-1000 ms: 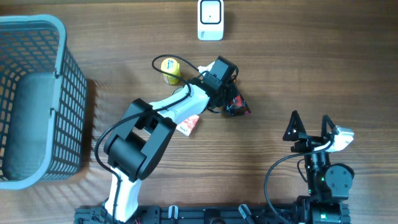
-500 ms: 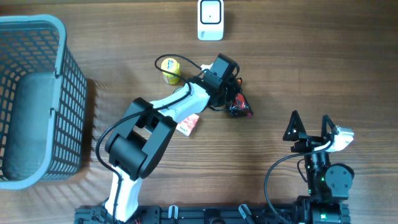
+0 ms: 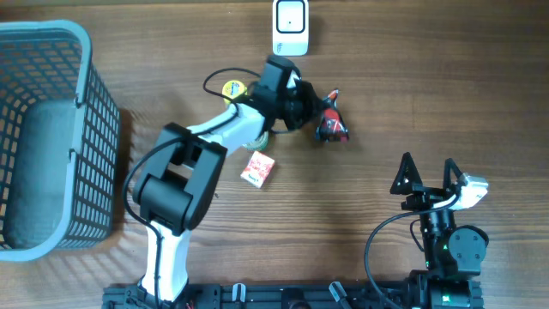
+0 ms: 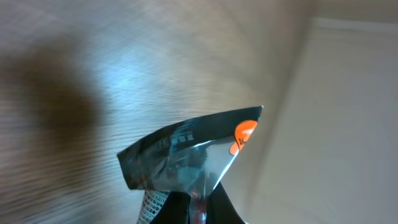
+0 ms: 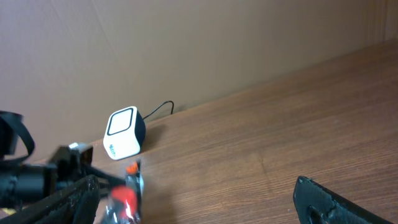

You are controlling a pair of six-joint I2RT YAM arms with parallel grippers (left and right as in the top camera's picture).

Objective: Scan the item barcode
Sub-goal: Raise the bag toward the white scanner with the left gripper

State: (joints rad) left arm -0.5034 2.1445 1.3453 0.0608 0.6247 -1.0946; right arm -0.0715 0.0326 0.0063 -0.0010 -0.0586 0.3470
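1. Nearest the robot's base, the right gripper (image 3: 427, 163) sits idle with its jaws spread wide, grasping nothing, well apart from the action.
2. A small red-and-white box (image 3: 258, 168) lies flat on the wooden table (image 3: 412, 77), just beside the left arm.
3. At mid-table the left gripper (image 3: 314, 115) is clenched on the edge of a dark foil packet (image 3: 331, 128) with red and orange markings, holding it near the scanner but apart from it, to the near right.
4. With only an edge pinched, the packet could swing or slip free. Its crinkled glossy film could throw glare, and the barcode may face away from the reader. The wrist view is too blurred to tell where the code sits.
5. A yellow item (image 3: 232, 88), partly hidden by the arm, rests beyond it.
6. Farthest back stands the white scanner (image 3: 290, 27).
7. The count: two arms, one scanner, one mesh basket (image 3: 101, 129) and four items.
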